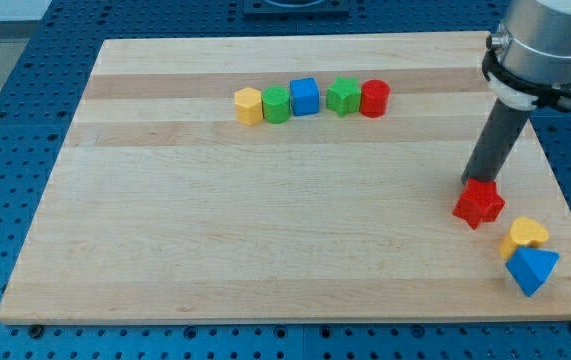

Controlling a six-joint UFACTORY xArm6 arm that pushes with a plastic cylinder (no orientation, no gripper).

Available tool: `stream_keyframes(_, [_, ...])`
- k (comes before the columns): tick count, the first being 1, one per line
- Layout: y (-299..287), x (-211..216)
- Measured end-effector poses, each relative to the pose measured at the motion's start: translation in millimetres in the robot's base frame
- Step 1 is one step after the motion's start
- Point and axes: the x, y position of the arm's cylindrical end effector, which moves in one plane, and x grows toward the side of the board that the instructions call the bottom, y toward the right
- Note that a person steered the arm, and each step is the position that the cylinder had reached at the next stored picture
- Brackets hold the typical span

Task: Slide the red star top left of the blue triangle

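Nearest the view's bottom, at the right corner of the wooden bench [265,230], the blue triangle [532,270] is seen, with a yellow heart-shaped block [525,236] touching it on its upper left. Just above and to the left of the heart, apart from it by a narrow gap, the red star [478,204] is found, already up and left of the triangle. My tip [475,183] is set against the star's top edge, the dark rod rising from there toward the view's top right. No jaws are carried by this arm, so no open or closed state applies. Far back, well apart from this group, a row is laid near the view's top: a yellow block [249,105], a green block [277,104], a blue cube [305,97], a second green block [343,96] and a red cylinder [374,99], each touching or just beside its neighbour.
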Motion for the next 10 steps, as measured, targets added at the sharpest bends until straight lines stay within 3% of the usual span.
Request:
stream_keyframes(7, [-42.2,59.0])
stream_keyframes(10, [-55.2,64.5])
